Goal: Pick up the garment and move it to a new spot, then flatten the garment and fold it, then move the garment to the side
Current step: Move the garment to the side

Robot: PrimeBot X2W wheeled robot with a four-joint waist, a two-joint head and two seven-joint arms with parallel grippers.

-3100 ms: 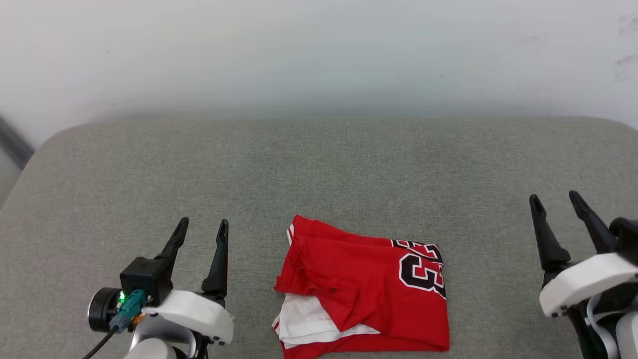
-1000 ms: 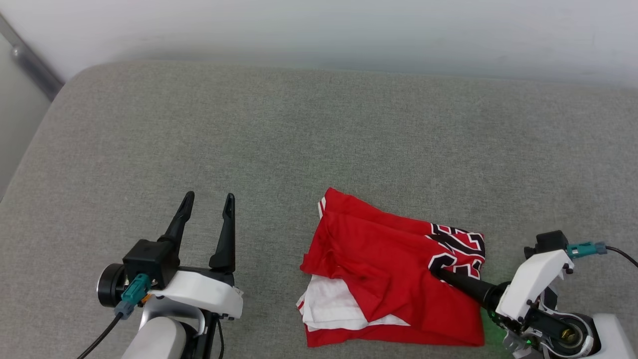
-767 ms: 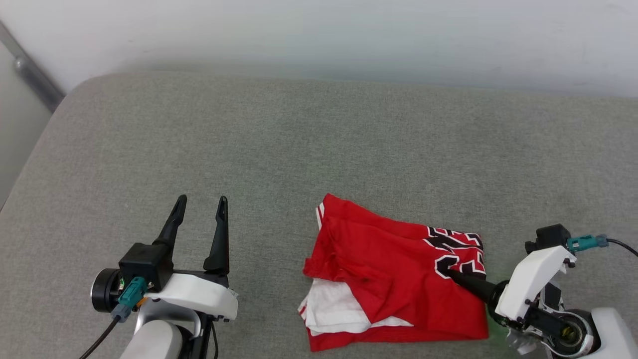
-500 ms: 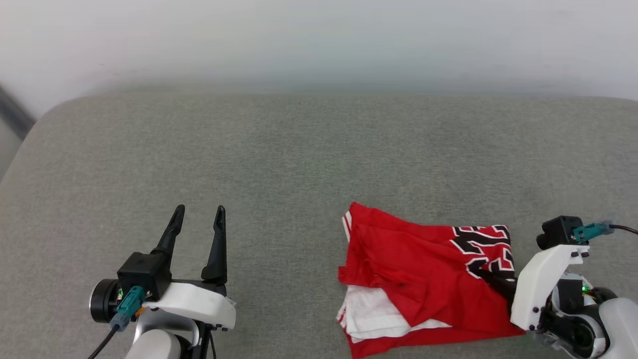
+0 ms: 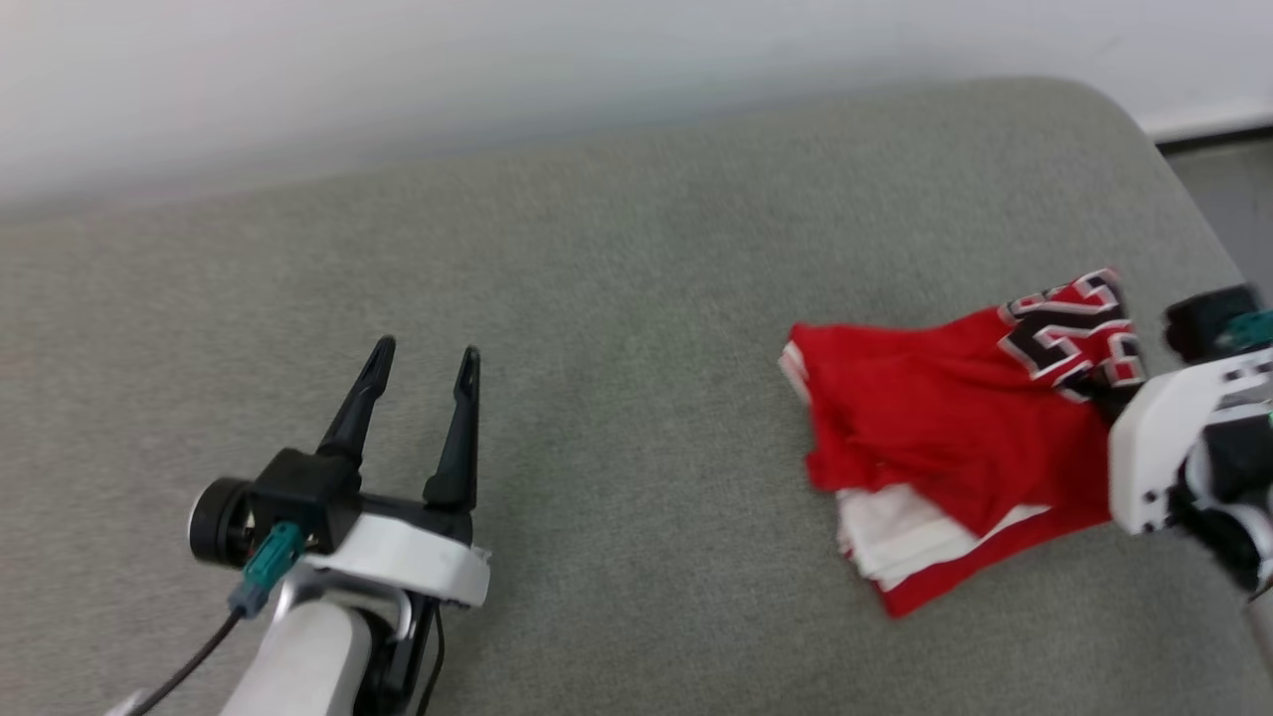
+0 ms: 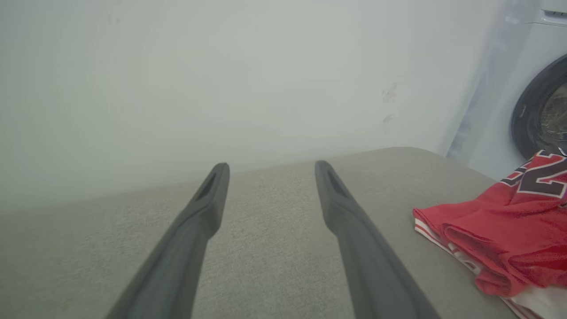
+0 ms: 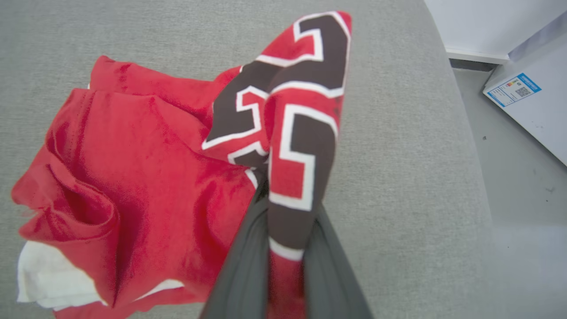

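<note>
Your right gripper has its fingers closed on the numbered corner of the garment, which now stands raised (it lay flat before). The shirt has shifted toward the right end of the grey cushion. Your left gripper is spread wide, empty, well apart.

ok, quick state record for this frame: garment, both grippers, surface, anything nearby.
garment: red soft-fabric sports shirt with white panels and black white-outlined lettering; bunched, lettered part raised, the rest lying on the surface
surface: grey woven padded surface
right gripper: shut on the shirt's lettered part
left gripper: open, empty, apart from the shirt
nearby: washing machine door, past the surface's end
</note>
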